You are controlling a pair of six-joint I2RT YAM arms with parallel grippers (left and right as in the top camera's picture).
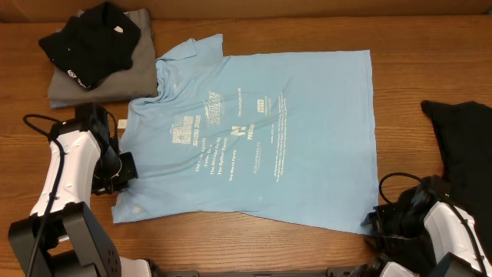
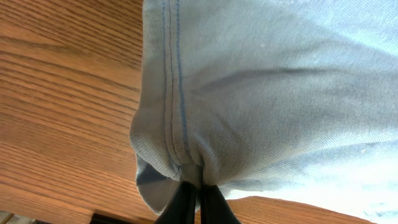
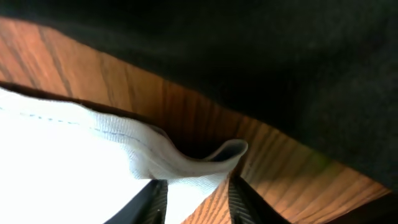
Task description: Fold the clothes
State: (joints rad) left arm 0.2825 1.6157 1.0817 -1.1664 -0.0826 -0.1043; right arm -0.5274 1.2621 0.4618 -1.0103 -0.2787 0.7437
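The clothes' light blue T-shirt (image 1: 254, 138) lies spread flat on the wooden table (image 1: 430, 69), its printed lettering facing up. My left gripper (image 1: 127, 168) is at the shirt's left edge. In the left wrist view the left gripper (image 2: 199, 186) is shut on the stitched hem of the shirt (image 2: 261, 81), which bunches at the fingertips. My right gripper (image 1: 377, 223) is at the shirt's near right corner. In the right wrist view the right gripper (image 3: 196, 190) has its fingers apart, and the curled corner of the shirt (image 3: 211, 158) lies between the tips.
A black garment (image 1: 465, 146) lies at the right edge of the table, close to the right arm, and it fills the top of the right wrist view (image 3: 249, 50). At the back left another black garment (image 1: 92, 38) sits on a folded grey one (image 1: 108, 85).
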